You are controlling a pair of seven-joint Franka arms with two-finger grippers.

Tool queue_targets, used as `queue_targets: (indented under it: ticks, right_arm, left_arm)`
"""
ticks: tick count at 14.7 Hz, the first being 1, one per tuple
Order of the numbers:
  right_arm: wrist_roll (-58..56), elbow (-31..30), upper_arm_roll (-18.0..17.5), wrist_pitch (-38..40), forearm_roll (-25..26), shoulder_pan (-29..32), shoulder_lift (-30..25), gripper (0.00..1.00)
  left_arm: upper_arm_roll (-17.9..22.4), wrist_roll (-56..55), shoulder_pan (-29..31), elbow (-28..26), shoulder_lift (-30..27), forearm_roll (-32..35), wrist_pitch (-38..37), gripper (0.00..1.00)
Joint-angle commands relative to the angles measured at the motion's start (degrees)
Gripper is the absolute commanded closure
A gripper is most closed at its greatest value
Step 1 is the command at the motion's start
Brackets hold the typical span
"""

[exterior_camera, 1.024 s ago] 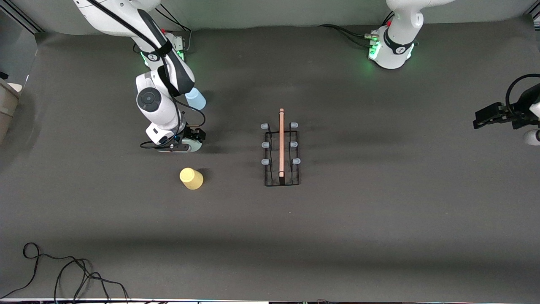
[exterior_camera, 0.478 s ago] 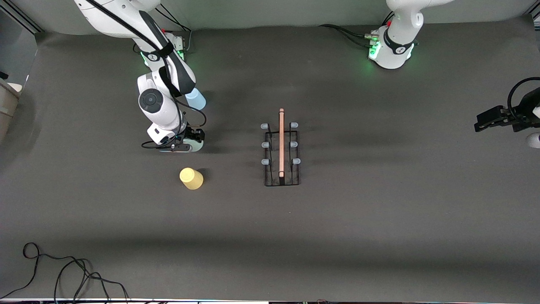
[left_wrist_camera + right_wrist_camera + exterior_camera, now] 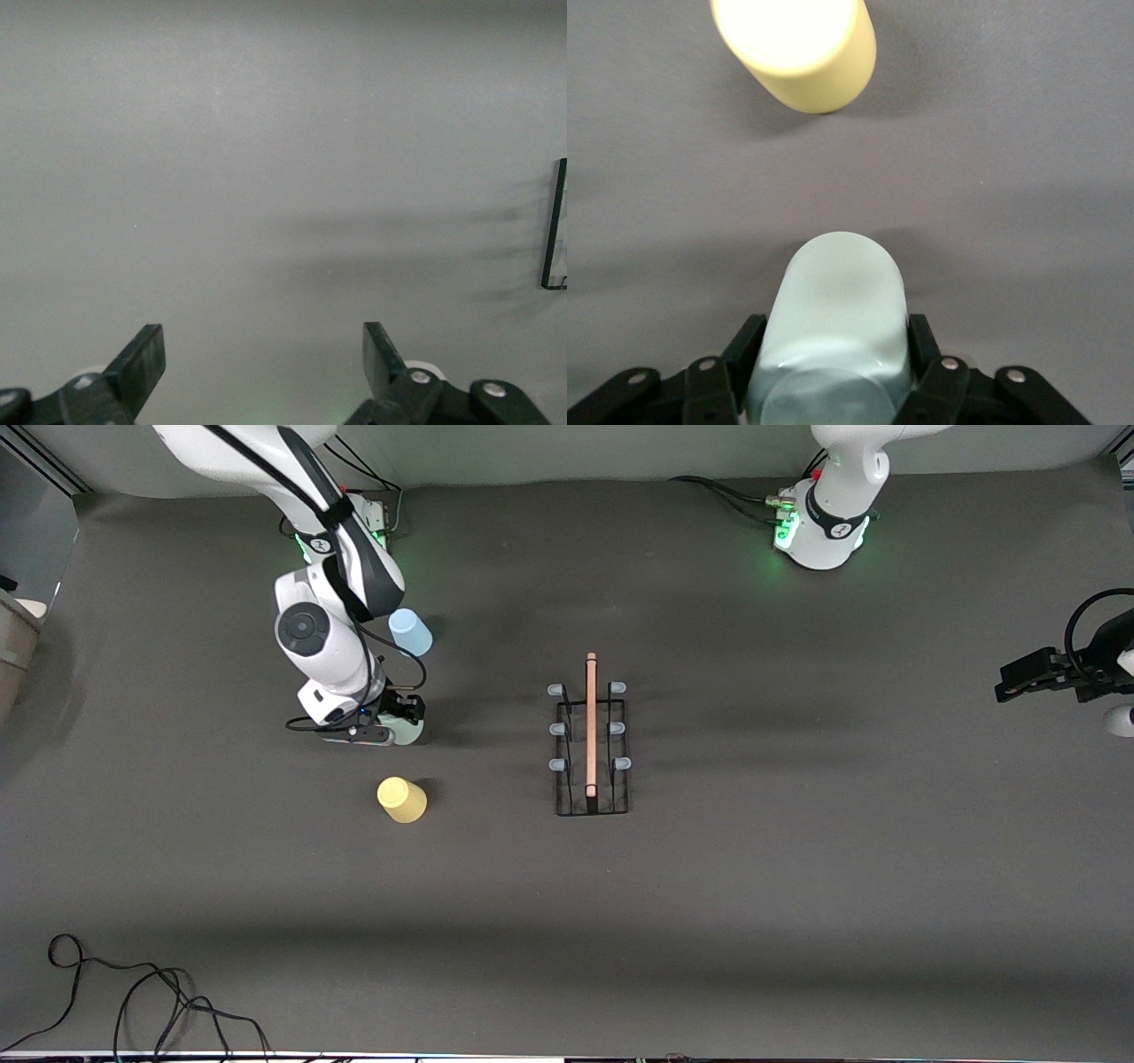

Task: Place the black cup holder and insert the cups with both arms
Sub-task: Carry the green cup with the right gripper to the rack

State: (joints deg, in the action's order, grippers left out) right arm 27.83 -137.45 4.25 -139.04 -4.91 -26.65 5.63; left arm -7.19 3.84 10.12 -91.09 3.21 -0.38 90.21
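Front view: black cup holder upright mid-worktop, six prongs bare. Yellow cup nearer camera than right pincer; light blue cup farther. Left pincer waiting over left-arm end.

Left wrist view: left pincer fingers spread, empty; only rack corner visible.

Right wrist view: right pincer clamped on grey-green cup. Risk: smooth tapered cup slipping on lift. Cup rim hidden.

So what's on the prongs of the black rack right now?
Nothing: all six capped prongs of the rack are bare. The blue cup and yellow cup stand on the table, and the right gripper is closed on the grey-green cup.
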Motion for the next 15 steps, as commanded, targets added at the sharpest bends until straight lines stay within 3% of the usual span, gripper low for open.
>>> queue_targets:
  ticks: [1,4,11,15]
  right_arm:
    - [2.2,6.9,-0.1,11.0,-5.2,-0.5,-3.5,1.0]
    - [8.9,14.7,-0.2,17.0,-6.4,-4.6,-2.7,1.0]
    - [25.1,23.6,-0.2,16.3,-7.9,-15.8,2.7,1.0]
    - [32.9,27.8,-0.2,11.8,-7.8,-20.2,8.6,1.0]
  left_arm:
    - [-0.5,0.9,-0.4,-0.5,-0.1,-0.1,-0.3,0.0]
    - [-0.7,0.2,-0.6,1.0,1.4,-0.1,-0.3,0.0]
    - [-1.0,0.5,-0.9,2.9,2.5,0.7,-0.9,0.0]
    - [-1.0,0.6,-1.2,4.1,2.7,0.7,-2.7,0.0]
